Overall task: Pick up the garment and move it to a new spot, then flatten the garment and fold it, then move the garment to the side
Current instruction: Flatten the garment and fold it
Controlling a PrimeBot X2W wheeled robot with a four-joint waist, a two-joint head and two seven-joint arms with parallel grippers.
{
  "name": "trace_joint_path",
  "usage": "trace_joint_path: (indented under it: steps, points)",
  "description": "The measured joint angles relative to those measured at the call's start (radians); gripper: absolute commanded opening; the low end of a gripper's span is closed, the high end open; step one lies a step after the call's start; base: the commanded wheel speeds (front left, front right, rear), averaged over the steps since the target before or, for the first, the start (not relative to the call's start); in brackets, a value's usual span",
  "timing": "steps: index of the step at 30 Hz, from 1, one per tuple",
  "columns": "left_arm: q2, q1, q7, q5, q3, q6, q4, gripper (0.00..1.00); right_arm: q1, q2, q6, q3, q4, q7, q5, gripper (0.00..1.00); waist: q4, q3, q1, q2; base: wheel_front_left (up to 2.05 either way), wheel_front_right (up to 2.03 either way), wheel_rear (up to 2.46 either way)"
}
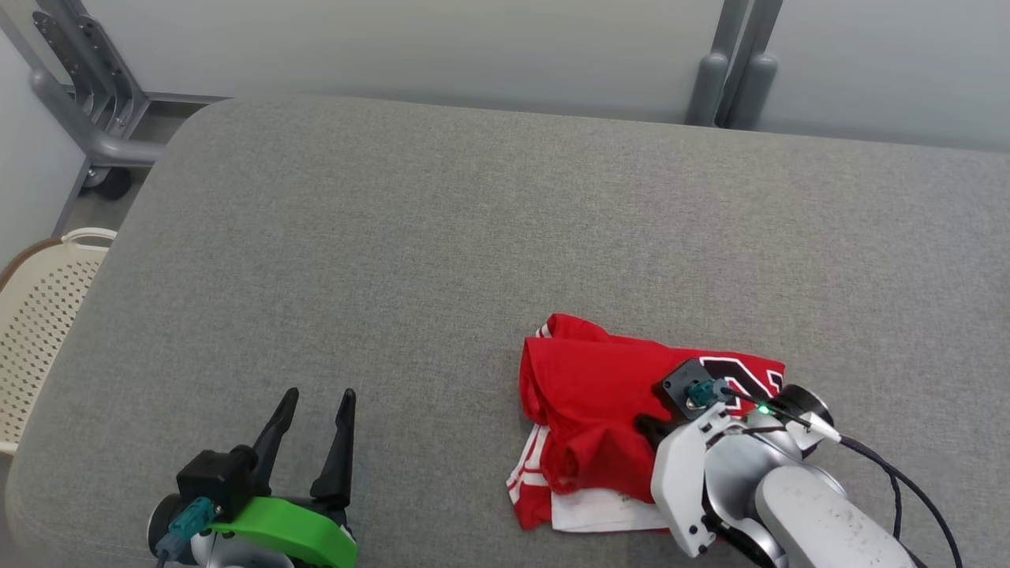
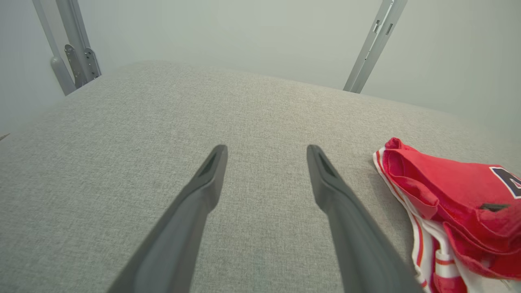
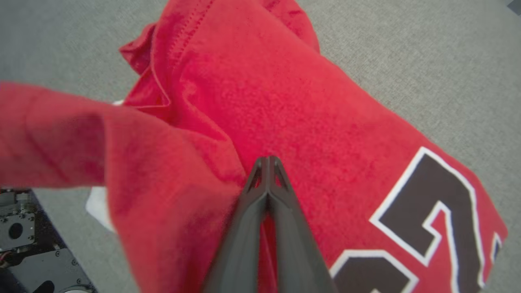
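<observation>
Pinching a fold of the crumpled red fleece garment (image 1: 593,388) with black-and-white numerals, bunched at the front right of the grey fabric counter (image 1: 394,237), the right gripper (image 3: 266,162) is clamped shut while the left gripper (image 1: 319,392) hovers spread wide, so flattening, folding and setting aside seemingly remain.

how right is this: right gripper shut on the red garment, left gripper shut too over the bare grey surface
No: the left gripper is open, not shut, as the left wrist view shows; the right gripper is shut on the red garment.
</observation>
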Motion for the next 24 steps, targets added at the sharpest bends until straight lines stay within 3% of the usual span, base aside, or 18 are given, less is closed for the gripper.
trace_joint_path:
  steps: [4,10,24]
  points:
    - [-0.001,0.001,0.0,0.0,0.011,0.0,0.0,1.0,0.003,-0.015,0.0,0.077,-0.066,0.051,0.081,0.0,-0.009,-0.001,0.0,0.0,0.0,0.0,0.0]
    - [-0.005,0.0,0.0,0.0,0.009,0.0,0.002,1.0,0.016,-0.023,0.0,0.14,-0.112,0.095,0.097,0.0,-0.019,-0.001,0.0,0.0,0.0,0.0,0.0]
    - [-0.008,-0.001,0.0,0.001,-0.004,0.0,0.006,1.0,0.006,0.119,0.0,0.252,-0.012,0.086,0.104,0.0,-0.007,-0.003,0.0,0.0,0.0,0.0,0.0]
